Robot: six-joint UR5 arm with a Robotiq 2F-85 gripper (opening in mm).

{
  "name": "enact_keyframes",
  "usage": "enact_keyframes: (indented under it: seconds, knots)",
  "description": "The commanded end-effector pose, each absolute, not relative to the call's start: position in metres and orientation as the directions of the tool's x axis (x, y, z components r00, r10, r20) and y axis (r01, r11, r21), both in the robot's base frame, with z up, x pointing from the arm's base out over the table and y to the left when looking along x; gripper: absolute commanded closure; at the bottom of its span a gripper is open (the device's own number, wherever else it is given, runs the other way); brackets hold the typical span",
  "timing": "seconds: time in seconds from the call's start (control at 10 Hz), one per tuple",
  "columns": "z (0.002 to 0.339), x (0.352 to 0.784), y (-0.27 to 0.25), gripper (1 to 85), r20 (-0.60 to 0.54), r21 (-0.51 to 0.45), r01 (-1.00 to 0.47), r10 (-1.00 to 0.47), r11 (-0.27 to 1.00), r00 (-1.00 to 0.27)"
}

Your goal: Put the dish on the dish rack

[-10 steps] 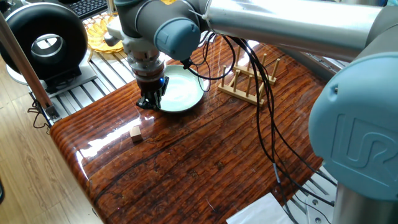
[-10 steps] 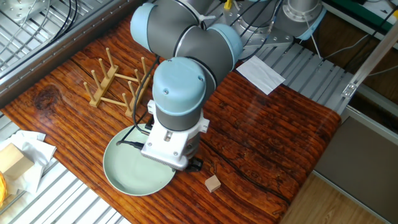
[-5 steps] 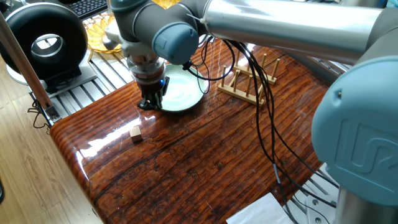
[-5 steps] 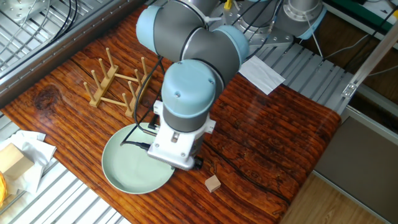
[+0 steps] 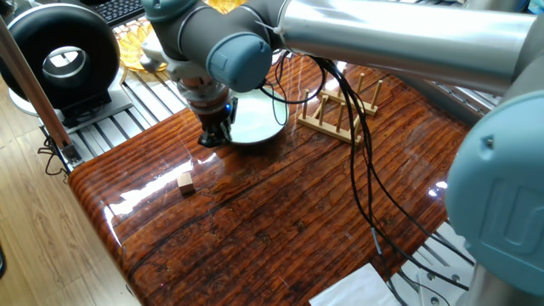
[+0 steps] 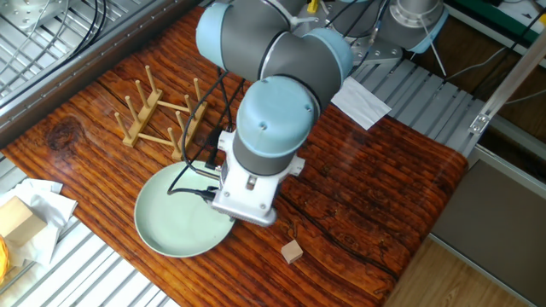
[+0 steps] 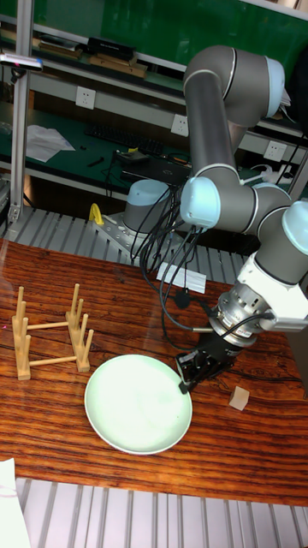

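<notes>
The dish point(image 5: 257, 119) point(image 6: 175, 223) point(image 7: 135, 404) is a pale mint-green plate on the wooden table, just in front of the dish rack point(image 5: 337, 110) point(image 6: 160, 117) point(image 7: 50, 336), a small light-wood rack with upright pegs and nothing in it. My gripper point(image 5: 215, 136) point(image 7: 188, 372) reaches down to the plate's edge on the side away from the rack. Its dark fingers are closed over the rim. In the other fixed view the wrist hides the fingers.
A tiny wooden cube point(image 5: 185, 180) point(image 6: 293, 251) point(image 7: 239, 396) lies near the gripper. A yellow wicker basket point(image 5: 136, 44) and a black round device point(image 5: 59, 53) stand past the table's edge. White paper point(image 6: 358, 99) lies at a far corner. Black cables hang off the arm.
My gripper has moved a short way toward the rack, and the dish has shifted with it, away from the cube. The rack and cube have stayed put.
</notes>
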State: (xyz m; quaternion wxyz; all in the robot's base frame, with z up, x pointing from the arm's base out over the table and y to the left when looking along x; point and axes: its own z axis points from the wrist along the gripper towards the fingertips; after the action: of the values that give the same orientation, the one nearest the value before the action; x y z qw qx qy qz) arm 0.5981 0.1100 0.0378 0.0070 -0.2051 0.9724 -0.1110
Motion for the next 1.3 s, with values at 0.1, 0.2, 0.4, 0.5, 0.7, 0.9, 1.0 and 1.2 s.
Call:
enact_keyframes:
  seconds: [0.1,0.2,0.4,0.5,0.7,0.9,1.0,1.2]
  knots:
    - [0.052,0.597,0.094,84.7,0.050,-0.279,-0.436,-0.440,0.856,-0.897]
    - [0.054,0.600,0.090,84.7,0.050,-0.300,-0.448,-0.455,0.843,-0.889]
    - [0.058,0.605,0.082,84.7,0.053,-0.334,-0.468,-0.480,0.818,-0.876]
    - [0.058,0.605,0.082,84.7,0.055,-0.335,-0.471,-0.482,0.816,-0.874]
    - [0.053,0.605,0.092,84.7,0.040,-0.300,-0.467,-0.478,0.832,-0.877]
    - [0.052,0.612,0.087,84.7,0.040,-0.324,-0.482,-0.498,0.814,-0.866]
    - [0.051,0.612,0.087,84.7,0.039,-0.322,-0.482,-0.498,0.814,-0.866]
    - [0.048,0.616,0.090,84.7,0.027,-0.316,-0.482,-0.500,0.817,-0.866]
